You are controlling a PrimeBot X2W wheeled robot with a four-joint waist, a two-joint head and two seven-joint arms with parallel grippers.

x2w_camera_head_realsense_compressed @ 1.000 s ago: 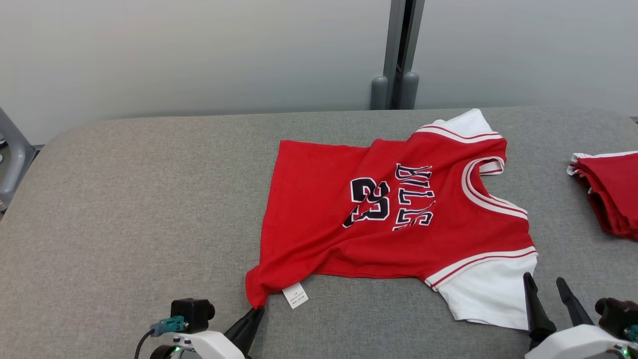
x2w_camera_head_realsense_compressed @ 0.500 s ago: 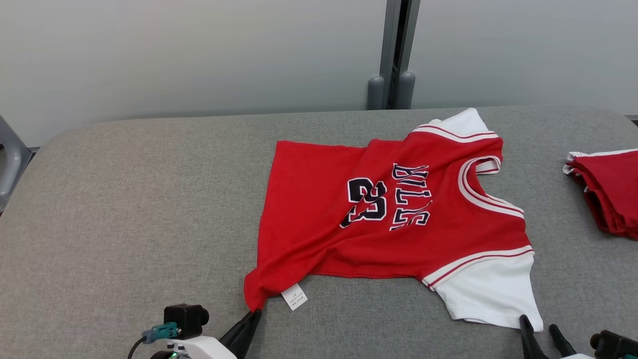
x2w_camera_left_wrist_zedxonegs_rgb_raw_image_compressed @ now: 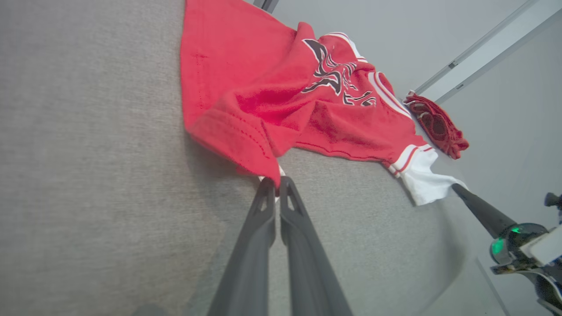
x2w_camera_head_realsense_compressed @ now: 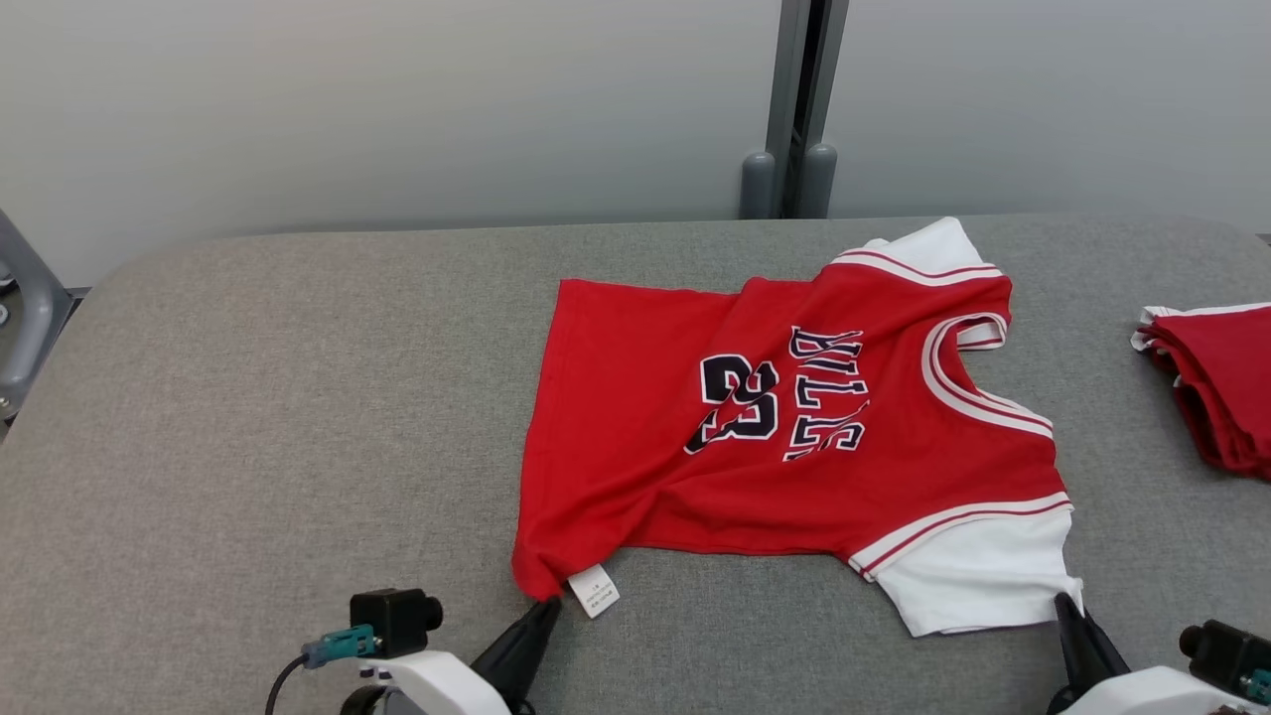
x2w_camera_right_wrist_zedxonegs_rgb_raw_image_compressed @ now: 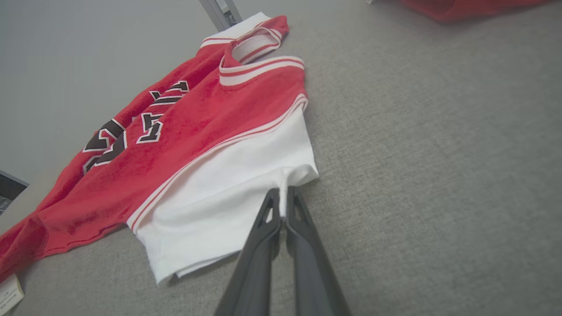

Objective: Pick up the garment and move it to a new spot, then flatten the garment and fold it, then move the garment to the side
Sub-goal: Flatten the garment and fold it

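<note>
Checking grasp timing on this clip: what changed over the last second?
The right gripper, open beside the white sleeve a second ago, has shut on that sleeve's near corner. The left gripper, shut on the hem corner, shifted slightly to the right, dragging it along. The rest of the jersey and the folded red pile stayed put.

Red garment (x2w_camera_head_realsense_compressed: 794, 427): short-sleeved jersey with white sleeves, striped neckline, and black "23" and lettering on the chest. It lies face up on the grey tabletop (x2w_camera_head_realsense_compressed: 298, 397), right of centre, with the neck toward the right edge and the hem toward the left. The body is creased diagonally; the near hem corner is bunched in the closed left gripper (x2w_camera_head_realsense_compressed: 549, 604), and the near sleeve corner is pinched in the right gripper (x2w_camera_head_realsense_compressed: 1067, 601).
</note>
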